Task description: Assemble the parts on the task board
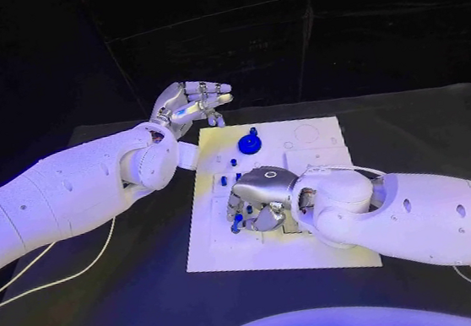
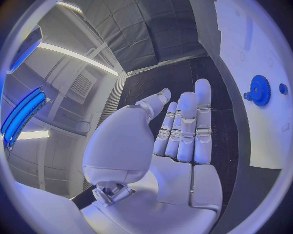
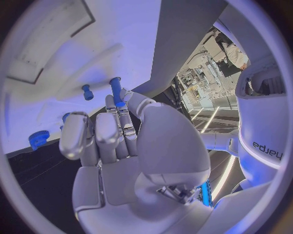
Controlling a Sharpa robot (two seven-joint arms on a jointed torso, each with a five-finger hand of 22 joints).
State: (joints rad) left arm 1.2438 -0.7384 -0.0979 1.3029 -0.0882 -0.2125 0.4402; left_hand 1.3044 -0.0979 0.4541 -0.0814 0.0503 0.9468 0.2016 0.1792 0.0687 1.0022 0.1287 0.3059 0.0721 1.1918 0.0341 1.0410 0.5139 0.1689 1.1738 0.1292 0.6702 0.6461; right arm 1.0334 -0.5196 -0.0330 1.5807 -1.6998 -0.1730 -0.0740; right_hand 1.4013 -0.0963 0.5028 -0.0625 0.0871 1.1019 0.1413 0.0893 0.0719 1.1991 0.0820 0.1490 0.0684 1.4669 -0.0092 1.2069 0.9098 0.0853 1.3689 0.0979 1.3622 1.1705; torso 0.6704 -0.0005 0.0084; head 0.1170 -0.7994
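The white task board (image 1: pixel 313 145) lies in the middle of the black table. A blue gear (image 1: pixel 249 141) (image 2: pixel 261 90) stands near its far left part, with small blue pegs (image 1: pixel 235 163) just in front of it. My left hand (image 1: pixel 191 102) (image 2: pixel 183 131) hovers above the board's far left corner, fingers stretched out and apart from the thumb, holding nothing. My right hand (image 1: pixel 261 199) (image 3: pixel 116 136) is over the board's middle and pinches a blue peg (image 3: pixel 115 90) between thumb and fingertips. Another blue peg (image 3: pixel 87 92) and the gear (image 3: pixel 38 138) sit on the board beyond it.
A white cable (image 1: pixel 75 268) trails over the table under my left arm. The board's far right part carries round and square recesses (image 1: pixel 308 135). Black table (image 1: pixel 128 319) surrounds the board on all sides.
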